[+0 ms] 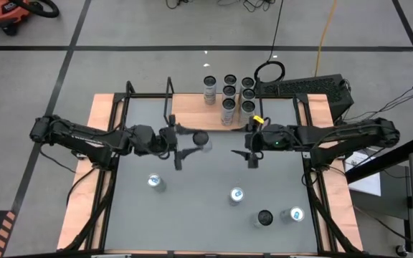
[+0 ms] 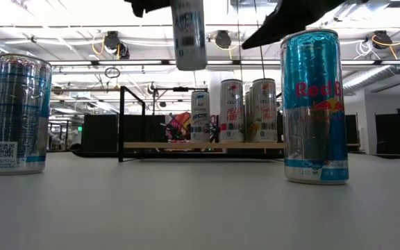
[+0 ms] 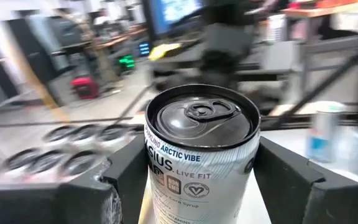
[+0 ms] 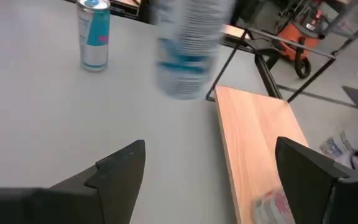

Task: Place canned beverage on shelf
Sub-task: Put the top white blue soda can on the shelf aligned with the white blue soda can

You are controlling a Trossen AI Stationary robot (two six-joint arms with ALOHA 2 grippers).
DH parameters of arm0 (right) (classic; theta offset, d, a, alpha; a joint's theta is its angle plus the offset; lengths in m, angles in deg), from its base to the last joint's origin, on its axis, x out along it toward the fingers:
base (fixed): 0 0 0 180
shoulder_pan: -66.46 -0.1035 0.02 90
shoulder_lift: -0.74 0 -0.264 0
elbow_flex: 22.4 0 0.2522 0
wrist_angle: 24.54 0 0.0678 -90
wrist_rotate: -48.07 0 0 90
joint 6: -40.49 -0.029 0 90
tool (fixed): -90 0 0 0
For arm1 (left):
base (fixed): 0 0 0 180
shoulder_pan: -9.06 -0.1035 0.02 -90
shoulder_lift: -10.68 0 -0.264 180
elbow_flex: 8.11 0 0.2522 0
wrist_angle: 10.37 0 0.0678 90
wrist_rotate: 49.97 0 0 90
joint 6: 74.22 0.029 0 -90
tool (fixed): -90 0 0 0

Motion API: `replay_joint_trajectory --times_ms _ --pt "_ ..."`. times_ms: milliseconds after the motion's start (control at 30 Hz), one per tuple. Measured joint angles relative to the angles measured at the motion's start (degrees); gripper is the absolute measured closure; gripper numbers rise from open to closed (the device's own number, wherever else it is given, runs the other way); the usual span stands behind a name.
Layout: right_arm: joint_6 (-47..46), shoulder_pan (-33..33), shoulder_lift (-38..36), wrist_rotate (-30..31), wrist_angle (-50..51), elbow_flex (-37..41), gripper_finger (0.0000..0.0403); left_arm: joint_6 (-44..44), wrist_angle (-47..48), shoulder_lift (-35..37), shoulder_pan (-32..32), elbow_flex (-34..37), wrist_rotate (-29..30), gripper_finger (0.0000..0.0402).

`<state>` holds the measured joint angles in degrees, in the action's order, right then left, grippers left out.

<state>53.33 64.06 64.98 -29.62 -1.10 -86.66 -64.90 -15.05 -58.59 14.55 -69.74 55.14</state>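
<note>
Above the grey tabletop (image 1: pixel 192 208), the left claw (image 1: pixel 192 143) clamps a Celsius can (image 3: pixel 201 155) near the shelf (image 1: pixel 192 107), while the right claw (image 1: pixel 249 154) gapes empty.

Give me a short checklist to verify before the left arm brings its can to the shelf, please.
1. White slim can is gripped by the left pincer: ok.
2. Can is lifted clear of the grey tabletop: ok.
3. Right pincer is open and empty: ok.
4. Light-wood shelf board has free space left of the standing cans: ok.
5. Grip is firm enough for travel: cannot tell.
</note>
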Motion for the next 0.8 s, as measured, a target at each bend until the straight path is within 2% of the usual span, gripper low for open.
replay_joint_trajectory --times_ms 167,267,433,800 --pt "-1.77 -0.02 -2.79 -0.19 5.5 0.0 0.0108 -1.01 -0.05 0.0 -4.49 0.0 0.08 0.0159" --pt "-2.38 -0.02 -2.91 -0.28 7.82 0.02 0.0108 -1.07 -0.11 0.0 -7.45 0.0 -3.49 0.0159" --pt "-2.73 -0.02 -2.91 -0.5 7.21 2.49 0.0108 -0.54 -0.2 -0.33 -13.26 -0.01 -12.81 0.0159" --pt "-5.28 -0.07 -5.23 -0.59 3.76 8.1 0.0108 1.51 -3.35 -3.98 -24.86 -0.13 -25.14 0.0159"
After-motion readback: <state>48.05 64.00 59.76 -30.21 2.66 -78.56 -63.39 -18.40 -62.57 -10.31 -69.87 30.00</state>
